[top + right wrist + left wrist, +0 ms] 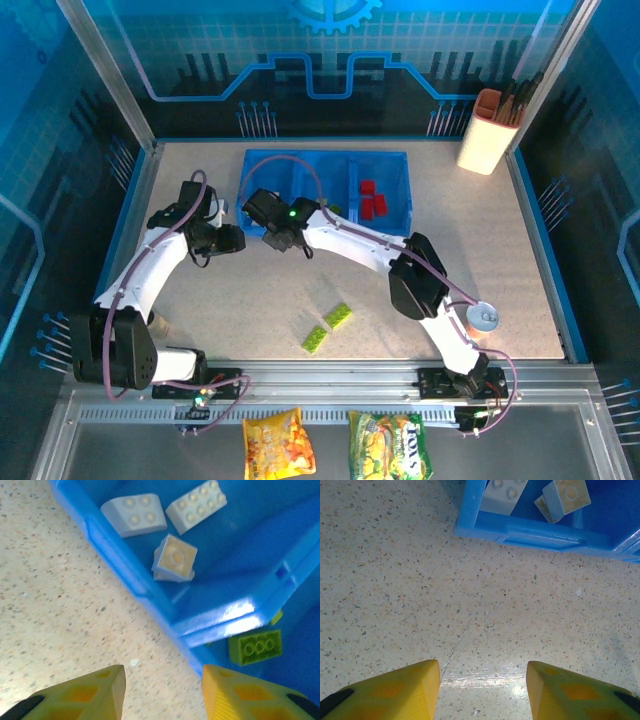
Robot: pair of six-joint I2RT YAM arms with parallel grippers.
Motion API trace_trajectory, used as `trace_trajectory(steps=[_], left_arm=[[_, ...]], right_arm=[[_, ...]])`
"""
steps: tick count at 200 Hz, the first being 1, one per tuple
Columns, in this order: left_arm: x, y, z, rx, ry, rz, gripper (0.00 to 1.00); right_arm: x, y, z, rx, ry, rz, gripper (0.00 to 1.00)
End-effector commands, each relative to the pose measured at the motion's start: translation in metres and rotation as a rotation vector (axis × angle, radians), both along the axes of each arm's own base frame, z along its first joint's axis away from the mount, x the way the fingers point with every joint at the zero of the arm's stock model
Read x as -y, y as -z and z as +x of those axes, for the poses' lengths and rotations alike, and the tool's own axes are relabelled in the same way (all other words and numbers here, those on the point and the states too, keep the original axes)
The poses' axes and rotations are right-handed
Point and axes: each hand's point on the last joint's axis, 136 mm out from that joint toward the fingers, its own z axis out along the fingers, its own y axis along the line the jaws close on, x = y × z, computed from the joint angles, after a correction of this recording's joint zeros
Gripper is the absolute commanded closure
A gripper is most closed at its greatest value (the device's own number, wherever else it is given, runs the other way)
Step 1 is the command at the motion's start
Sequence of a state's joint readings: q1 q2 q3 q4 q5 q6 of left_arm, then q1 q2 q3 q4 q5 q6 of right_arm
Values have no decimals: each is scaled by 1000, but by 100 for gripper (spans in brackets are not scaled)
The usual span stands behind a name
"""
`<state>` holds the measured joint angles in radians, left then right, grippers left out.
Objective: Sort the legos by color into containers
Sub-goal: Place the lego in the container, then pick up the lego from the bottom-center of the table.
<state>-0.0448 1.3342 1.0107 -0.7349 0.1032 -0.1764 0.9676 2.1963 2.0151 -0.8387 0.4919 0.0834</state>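
White bricks sit in the left compartment of the tray, green bricks in the middle, red bricks on the right. Two green bricks lie on the table, well apart from it. Left gripper: spread, empty, above the table beside the tray. Right gripper: spread, empty, over the tray's near wall.

Translucent blue tray, red bricks, white bricks, lime bricks, speckled beige table.
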Motion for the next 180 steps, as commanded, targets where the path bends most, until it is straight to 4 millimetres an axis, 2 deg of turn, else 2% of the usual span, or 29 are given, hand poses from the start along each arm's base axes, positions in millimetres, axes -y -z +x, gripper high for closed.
trace_trajectory(steps=[1, 93, 140, 180], left_arm=[[2, 1, -1, -10, 23, -10, 50], [2, 1, -2, -12, 26, -14, 49], [2, 1, -2, -14, 27, -16, 50], [4, 2, -2, -18, 33, -25, 50]], right_arm=[[17, -6, -27, -115, 153, 68, 55], [50, -1, -72, -306, 481, 233, 55], [85, 13, -97, -355, 856, 294, 54], [116, 21, -123, -343, 1131, 238, 53]])
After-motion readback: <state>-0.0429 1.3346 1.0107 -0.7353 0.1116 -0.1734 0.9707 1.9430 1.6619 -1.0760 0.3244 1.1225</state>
